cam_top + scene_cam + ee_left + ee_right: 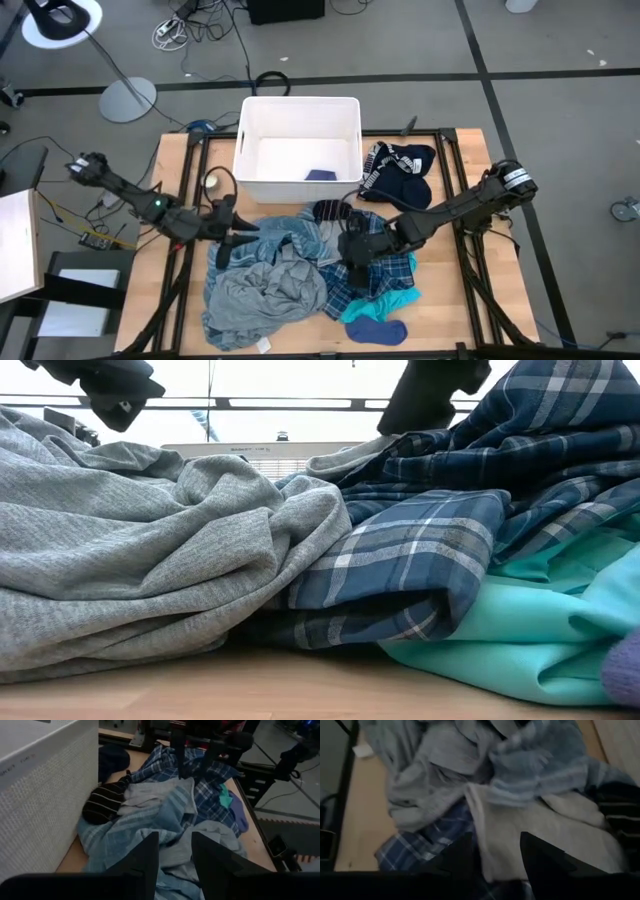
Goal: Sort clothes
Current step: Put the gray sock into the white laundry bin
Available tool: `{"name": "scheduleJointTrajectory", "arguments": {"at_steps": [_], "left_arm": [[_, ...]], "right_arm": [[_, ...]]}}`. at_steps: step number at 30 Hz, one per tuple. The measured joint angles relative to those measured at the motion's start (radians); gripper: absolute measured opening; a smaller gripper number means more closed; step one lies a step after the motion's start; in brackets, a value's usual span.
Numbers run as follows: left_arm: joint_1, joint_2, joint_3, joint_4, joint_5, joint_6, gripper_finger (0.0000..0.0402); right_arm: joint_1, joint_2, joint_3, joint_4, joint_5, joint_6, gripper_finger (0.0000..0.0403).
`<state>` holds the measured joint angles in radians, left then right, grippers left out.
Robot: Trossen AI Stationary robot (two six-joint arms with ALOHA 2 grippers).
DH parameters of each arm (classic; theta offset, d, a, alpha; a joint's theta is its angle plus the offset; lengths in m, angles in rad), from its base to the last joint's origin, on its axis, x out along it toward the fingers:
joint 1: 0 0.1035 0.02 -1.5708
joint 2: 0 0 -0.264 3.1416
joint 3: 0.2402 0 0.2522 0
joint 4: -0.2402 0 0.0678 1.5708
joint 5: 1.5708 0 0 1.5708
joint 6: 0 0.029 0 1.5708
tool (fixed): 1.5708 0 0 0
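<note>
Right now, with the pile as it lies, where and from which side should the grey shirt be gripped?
Probably at the raised fold on top of the grey shirt, coming from above. In the low view its ridges stand up off the table, so fingers can pinch one. Its edge by the plaid shirt is tucked in and overlapped. The left gripper is nearest, open at the pile's left end.
</note>
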<state>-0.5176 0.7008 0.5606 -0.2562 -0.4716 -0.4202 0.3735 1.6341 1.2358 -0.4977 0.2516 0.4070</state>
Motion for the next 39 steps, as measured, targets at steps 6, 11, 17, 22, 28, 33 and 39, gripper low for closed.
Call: {"name": "scheduleJointTrajectory", "arguments": {"at_steps": [6,11,17,22,28,33,39], "left_arm": [[-0.041,0.048,0.0,0.004,-0.035,-0.039,0.0121],[-0.041,0.087,0.0,0.013,-0.04,-0.056,0.0121],[-0.041,0.109,0.0,0.029,-0.041,-0.057,0.0121],[-0.041,0.11,0.0,0.029,-0.041,-0.057,0.0121],[-0.041,0.11,0.0,0.028,-0.041,-0.056,0.0121],[-0.041,0.11,0.0,0.027,-0.041,-0.055,0.0121],[-0.041,0.11,0.0,0.026,-0.058,-0.053,0.0121]], "right_arm": [[-0.013,0.0,0.0,-0.027,0.0,0.019,0.0149],[-0.019,0.0,0.0,-0.029,-0.015,0.022,0.0076],[-0.021,0.0,0.001,-0.029,0.054,0.001,0.0008],[-0.057,-0.003,0.039,-0.04,0.071,-0.028,0.0002],[-0.107,-0.004,0.142,-0.042,0.084,-0.113,0.0001],[-0.141,-0.004,0.252,-0.046,0.113,-0.229,0.0001],[-0.221,-0.004,0.43,-0.033,0.182,-0.366,0.0001]]}}
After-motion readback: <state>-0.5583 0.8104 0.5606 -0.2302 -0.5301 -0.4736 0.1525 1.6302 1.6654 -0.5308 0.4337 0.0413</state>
